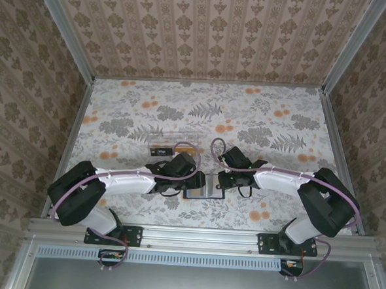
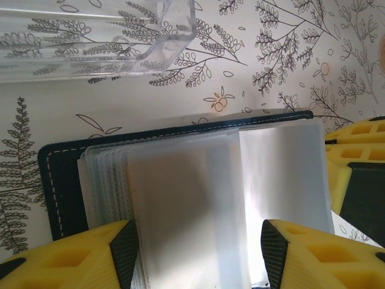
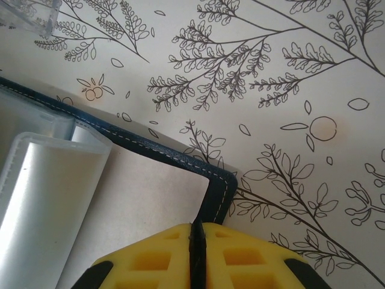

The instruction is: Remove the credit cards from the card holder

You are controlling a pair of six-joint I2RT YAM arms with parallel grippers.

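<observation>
Top external: the card holder [image 1: 205,185] lies open on the floral table [image 1: 279,123]. The left gripper [image 1: 192,177] is at its left edge and the right gripper [image 1: 222,180] at its right edge. A clear plastic box [image 1: 169,144] sits just beyond the holder, up-left.

Left wrist: the left gripper [image 2: 195,259] stands partly apart over the card holder [image 2: 60,180]. Its yellow fingers [image 2: 66,262] straddle the holder's fanned stack of clear sleeves [image 2: 180,205]. We see no firm grip on them. We cannot tell whether the pads touch the plastic. The clear plastic box [image 2: 96,42] is beyond the holder's far edge. The right gripper's yellow fingers [image 2: 361,135] sit at the holder's right end.

Right wrist: the right gripper [image 3: 197,256] has its fingers pressed together, with only a thin seam between them. It sits right at the stitched navy corner of the card holder [image 3: 219,192]. We cannot tell whether the cover is pinched. A corner of the clear plastic box [image 3: 27,15] shows beyond the holder.
</observation>
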